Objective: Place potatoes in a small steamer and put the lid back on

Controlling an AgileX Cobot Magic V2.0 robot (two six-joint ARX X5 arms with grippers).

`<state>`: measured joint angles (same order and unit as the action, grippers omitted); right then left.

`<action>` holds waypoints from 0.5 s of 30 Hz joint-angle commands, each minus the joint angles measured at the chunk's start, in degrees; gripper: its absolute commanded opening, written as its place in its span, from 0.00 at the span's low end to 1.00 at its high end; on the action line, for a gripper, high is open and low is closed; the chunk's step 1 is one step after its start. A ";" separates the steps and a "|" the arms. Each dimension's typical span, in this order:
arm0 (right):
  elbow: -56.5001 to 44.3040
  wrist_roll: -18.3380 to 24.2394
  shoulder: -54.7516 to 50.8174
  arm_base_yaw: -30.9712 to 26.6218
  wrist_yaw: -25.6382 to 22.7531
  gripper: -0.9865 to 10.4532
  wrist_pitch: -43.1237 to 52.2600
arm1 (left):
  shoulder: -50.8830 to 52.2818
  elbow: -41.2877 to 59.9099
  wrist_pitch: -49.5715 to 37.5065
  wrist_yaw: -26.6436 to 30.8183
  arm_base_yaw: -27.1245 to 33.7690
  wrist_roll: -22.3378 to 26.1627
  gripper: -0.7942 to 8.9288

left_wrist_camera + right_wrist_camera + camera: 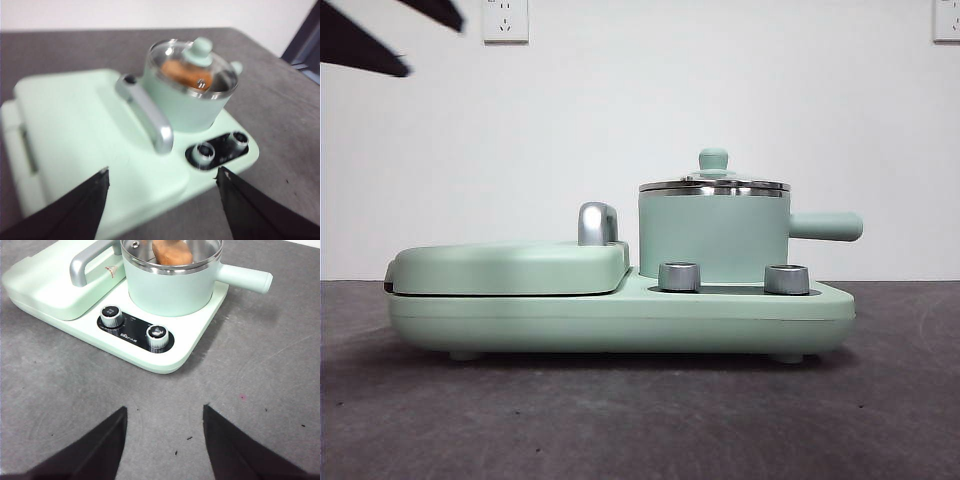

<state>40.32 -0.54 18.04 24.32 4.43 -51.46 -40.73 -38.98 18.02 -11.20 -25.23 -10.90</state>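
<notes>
Two silver knobs [679,277] sit nearest the camera on the front edge of the mint-green cooker base [620,320], one just left of the other [786,279]. Right behind them the small steamer [712,238] stands upright on the base, its stubby handle [825,226] sticking out to the side. The lid [714,182] rests flat on the steamer's steel rim, knob up. Through the glass the potato [172,252] lies inside the pot. Beside the steamer, the flat griddle cover [510,267] is closed, with a silver handle [597,223] on top. The base stands on a dark grey table [880,400]. The left gripper [162,182] hangs above the griddle, jaws spread wide and holding nothing. The right gripper [165,412] hovers over bare table in front of the knobs, about half open and empty.
</notes>
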 commanded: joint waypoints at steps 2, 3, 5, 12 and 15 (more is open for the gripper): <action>0.13 -0.98 0.17 0.28 0.04 0.29 0.57 | 4.63 -0.15 4.92 7.17 -0.20 -6.40 0.43; 0.13 -1.01 0.17 0.28 0.04 0.29 0.59 | 5.84 -0.15 5.79 10.10 -0.24 -7.72 0.43; 0.13 -0.98 0.17 0.28 0.04 0.29 0.57 | 8.07 -0.15 6.82 14.12 -0.28 -9.60 0.43; 0.22 -0.94 0.15 0.28 0.07 0.29 0.57 | 13.55 -0.17 8.79 15.43 -0.28 -9.14 0.43; 0.26 -0.98 0.15 0.28 0.20 0.19 0.44 | 14.95 -0.17 11.15 13.94 -0.28 -9.11 0.06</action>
<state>40.32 -0.80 18.04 24.32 4.49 -51.46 -25.78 -38.92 29.30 3.16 -25.26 -19.59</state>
